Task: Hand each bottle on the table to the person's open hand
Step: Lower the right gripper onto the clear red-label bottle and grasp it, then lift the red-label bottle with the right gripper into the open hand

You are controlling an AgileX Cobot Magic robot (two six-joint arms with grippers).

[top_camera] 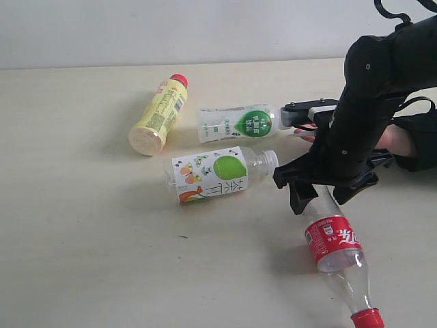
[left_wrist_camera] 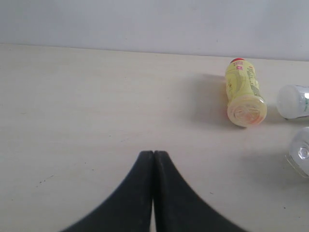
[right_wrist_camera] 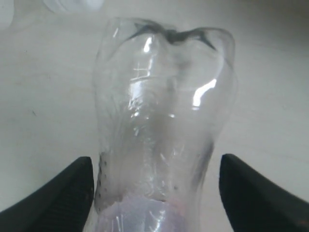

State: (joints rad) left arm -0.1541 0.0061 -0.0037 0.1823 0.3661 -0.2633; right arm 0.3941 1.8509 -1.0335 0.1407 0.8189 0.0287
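Four bottles lie on their sides on the pale table point(top_camera: 82, 225). The yellow one with a red cap point(top_camera: 158, 115) point(left_wrist_camera: 244, 92) is farthest back. Beside it lie the green-white label bottle point(top_camera: 239, 123) and the fruit-picture bottle point(top_camera: 218, 174). The red-label bottle point(top_camera: 338, 249) lies near the front, red cap toward the table's edge. My right gripper point(top_camera: 321, 195) point(right_wrist_camera: 154, 193) is open and straddles this bottle's clear base point(right_wrist_camera: 164, 111), one dark finger point(right_wrist_camera: 63, 193) on each side. My left gripper point(left_wrist_camera: 153, 153) is shut and empty over bare table, away from the bottles.
A person's hand point(top_camera: 398, 141) in a dark sleeve rests on the table at the right, mostly hidden behind my black right arm point(top_camera: 375, 89). In the left wrist view the bases of two other bottles point(left_wrist_camera: 293, 101) show at the frame's edge.
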